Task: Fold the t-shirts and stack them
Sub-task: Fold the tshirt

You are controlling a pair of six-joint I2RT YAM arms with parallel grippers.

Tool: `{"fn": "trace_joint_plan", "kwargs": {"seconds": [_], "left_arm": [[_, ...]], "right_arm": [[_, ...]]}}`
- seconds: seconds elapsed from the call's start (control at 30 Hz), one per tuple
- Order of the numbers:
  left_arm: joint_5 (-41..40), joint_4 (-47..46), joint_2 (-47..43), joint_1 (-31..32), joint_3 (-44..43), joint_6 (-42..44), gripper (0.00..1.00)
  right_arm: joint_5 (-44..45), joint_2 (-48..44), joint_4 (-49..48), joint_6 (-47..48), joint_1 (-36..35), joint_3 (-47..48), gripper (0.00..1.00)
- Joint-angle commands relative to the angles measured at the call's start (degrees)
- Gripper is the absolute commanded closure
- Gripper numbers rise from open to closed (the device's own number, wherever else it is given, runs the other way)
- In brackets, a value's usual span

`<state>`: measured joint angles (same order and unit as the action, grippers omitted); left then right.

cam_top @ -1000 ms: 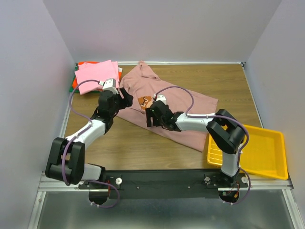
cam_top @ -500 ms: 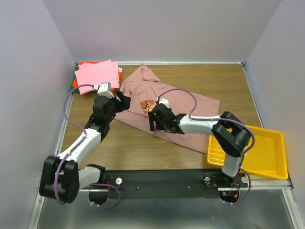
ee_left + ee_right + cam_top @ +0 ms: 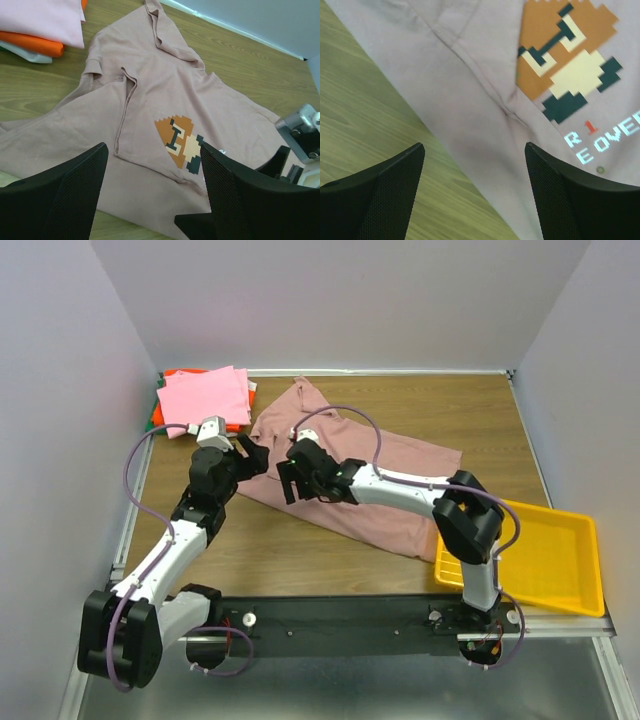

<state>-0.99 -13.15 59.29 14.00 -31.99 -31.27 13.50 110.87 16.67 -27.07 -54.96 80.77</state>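
Since the mauve t-shirt (image 3: 150, 85) was soft and floppy, its edge looked best to pinch; left gripper (image 3: 152, 150) and right gripper (image 3: 474, 147) stood spread, empty.

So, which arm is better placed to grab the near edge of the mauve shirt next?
Right, probably: the right gripper, open, hangs close over the shirt's edge beside bare table. The left gripper, also open, sits farther off, seeing most of the shirt.
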Motion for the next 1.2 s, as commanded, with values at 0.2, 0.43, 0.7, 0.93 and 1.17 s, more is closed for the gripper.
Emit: {"fn": "trace_joint_plan", "kwargs": {"seconds": [0.2,0.43,0.7,0.93,1.17], "left_arm": [[-2.1,1.5,-0.2,-0.5,-1.1,0.3,0.17],[-1.9,1.9,-0.8,-0.8,-1.3,0.5,0.17],[-1.9,2.1,-1.2,-1.2,-1.1,0.3,0.16],[-2.0,2.4,-1.5,-1.4,-1.0,0.2,0.16],[-2.0,2.4,-1.1,-1.7,-1.1,0.2,0.16]], "right_arm": [[-1.8,16.1,2.2,5.7,-1.1,14.1,0.12],[-0.9,20.9,2.2,6.1,-1.0,15.4,0.12],[-0.7,20.3,2.1,5.3,-1.0,12.7,0.16],[-1.2,18.7,2.1,4.7,-1.2,9.1,0.27],[-1.0,16.7,1.1,3.0,-3.4,2.8,0.28]]}}
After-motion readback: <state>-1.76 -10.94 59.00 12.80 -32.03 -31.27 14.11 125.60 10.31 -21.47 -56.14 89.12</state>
